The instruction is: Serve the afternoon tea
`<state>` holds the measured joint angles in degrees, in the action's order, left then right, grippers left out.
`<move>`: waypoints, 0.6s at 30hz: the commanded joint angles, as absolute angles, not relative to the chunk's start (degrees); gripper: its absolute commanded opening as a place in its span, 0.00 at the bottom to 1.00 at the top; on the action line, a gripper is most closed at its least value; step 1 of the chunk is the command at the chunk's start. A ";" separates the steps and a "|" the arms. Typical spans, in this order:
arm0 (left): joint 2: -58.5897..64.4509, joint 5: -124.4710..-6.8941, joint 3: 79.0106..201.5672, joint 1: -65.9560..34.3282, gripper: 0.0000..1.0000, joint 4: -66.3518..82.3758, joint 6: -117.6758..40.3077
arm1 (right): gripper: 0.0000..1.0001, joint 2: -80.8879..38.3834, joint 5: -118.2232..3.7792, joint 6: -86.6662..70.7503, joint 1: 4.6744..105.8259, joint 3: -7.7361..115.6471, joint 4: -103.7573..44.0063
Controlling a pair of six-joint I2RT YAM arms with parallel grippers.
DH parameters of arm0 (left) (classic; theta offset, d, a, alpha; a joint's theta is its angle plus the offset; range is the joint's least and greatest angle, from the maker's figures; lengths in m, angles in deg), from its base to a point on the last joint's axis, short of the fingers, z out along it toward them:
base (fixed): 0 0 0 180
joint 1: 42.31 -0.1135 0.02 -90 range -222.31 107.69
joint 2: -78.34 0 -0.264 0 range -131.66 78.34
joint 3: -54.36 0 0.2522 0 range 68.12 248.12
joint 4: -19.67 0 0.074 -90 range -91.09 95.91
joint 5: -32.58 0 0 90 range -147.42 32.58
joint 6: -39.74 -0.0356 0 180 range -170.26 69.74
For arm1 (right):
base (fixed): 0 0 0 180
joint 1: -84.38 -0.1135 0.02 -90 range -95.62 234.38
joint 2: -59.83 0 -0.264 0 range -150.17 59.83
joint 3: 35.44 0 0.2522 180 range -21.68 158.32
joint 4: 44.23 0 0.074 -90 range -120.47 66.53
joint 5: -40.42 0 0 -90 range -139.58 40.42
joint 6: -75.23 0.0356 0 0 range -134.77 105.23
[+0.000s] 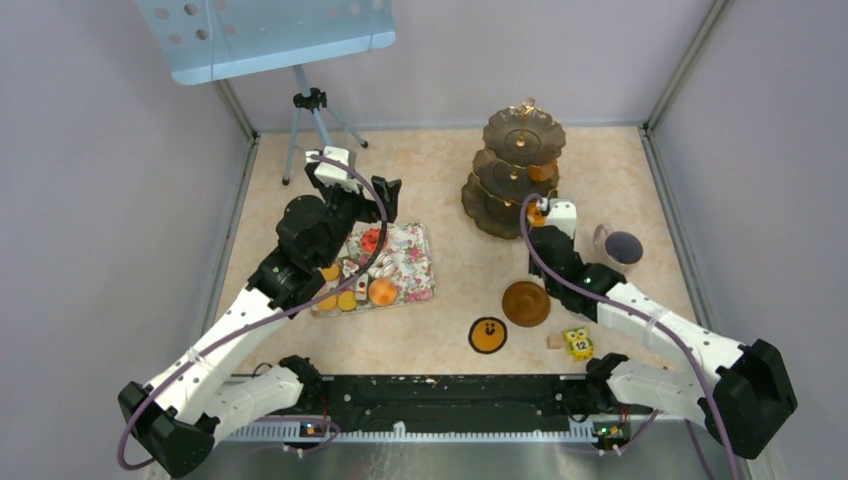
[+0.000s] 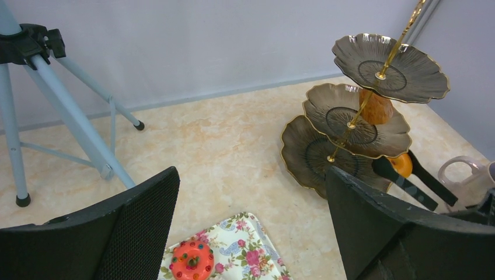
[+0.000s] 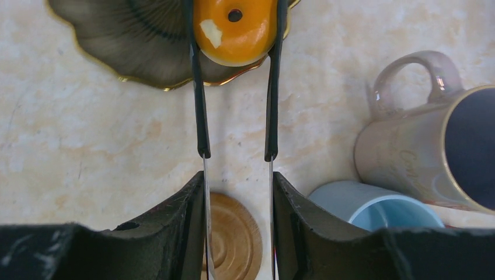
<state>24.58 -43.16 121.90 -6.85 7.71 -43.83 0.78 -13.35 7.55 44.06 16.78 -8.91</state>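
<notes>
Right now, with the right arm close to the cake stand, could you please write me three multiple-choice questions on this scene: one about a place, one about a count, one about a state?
1. On the stand, at which tier is the orange pastry that the right tool grips?
A. top
B. middle
C. lowest, at its rim

2. How many tiers has the stand?
A. two
B. three
C. four

3. How is the left tool?
A. open, empty
B. shut on a pastry
C. shut, empty

Answers:
1 C: the top view shows the pastry at the edge of the widest, lowest plate.
2 B: the left wrist view shows three plates on one gold rod.
3 A: its fingers stand wide apart with nothing between them.
</notes>
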 commanded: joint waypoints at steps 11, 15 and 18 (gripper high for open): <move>26.10 -42.76 121.71 -6.45 0.99 10.26 -43.40 | 0.30 -16.14 -18.60 -4.54 57.33 19.89 -36.06; 26.68 -44.14 121.91 -6.18 0.99 10.31 -43.34 | 0.38 -19.29 -18.13 -6.23 57.70 19.55 -39.71; 26.69 -42.60 121.67 -6.17 0.99 10.29 -43.53 | 0.45 -20.51 -17.97 -6.58 57.83 19.80 -39.90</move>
<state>25.37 -43.60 121.88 -6.50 7.73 -43.32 -19.61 -18.21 -4.40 57.02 17.00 -34.09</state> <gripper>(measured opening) 0.987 0.427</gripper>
